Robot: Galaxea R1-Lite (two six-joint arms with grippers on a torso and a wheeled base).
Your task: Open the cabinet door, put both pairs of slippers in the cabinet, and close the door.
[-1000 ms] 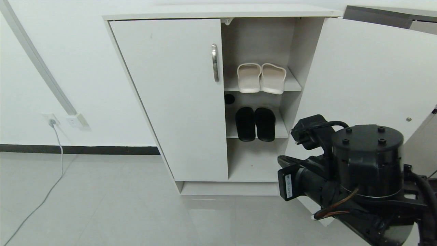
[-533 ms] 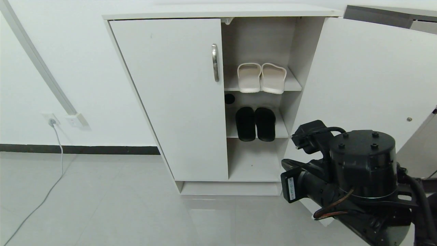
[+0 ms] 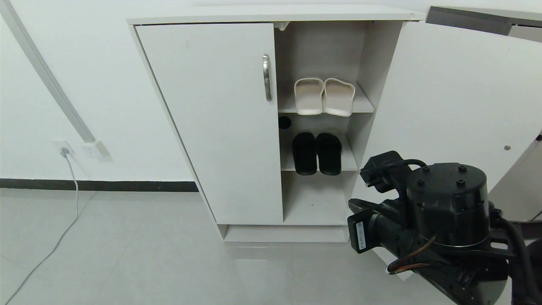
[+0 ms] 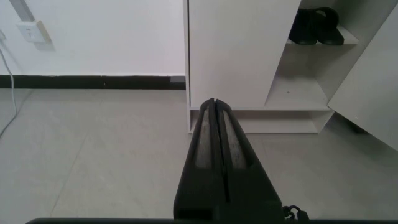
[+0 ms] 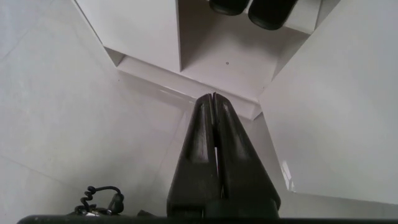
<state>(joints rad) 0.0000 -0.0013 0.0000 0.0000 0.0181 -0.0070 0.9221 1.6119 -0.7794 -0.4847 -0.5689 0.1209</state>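
Seems at the last step, cream open-toe slippers (image 3: pixel 324 96) and black slippers (image 3: pixel 316 153) shelved: needs the open white cabinet door (image 3: pixel 453 93) pushed shut (right gripper (image 5: pixel 214 106) pressed together).

In the cabinet (image 3: pixel 271 19) the upper shelf (image 3: pixel 286 105) carries the white slippers (image 3: pixel 317 99), the lower shelf (image 3: pixel 348 163) the black slippers (image 3: pixel 327 153).

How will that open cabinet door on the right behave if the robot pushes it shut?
The open door is a flat, rigid-looking panel, so it probably swings easily rather than flexing. Its smooth white face may let the shut right gripper slip sideways while pushing.
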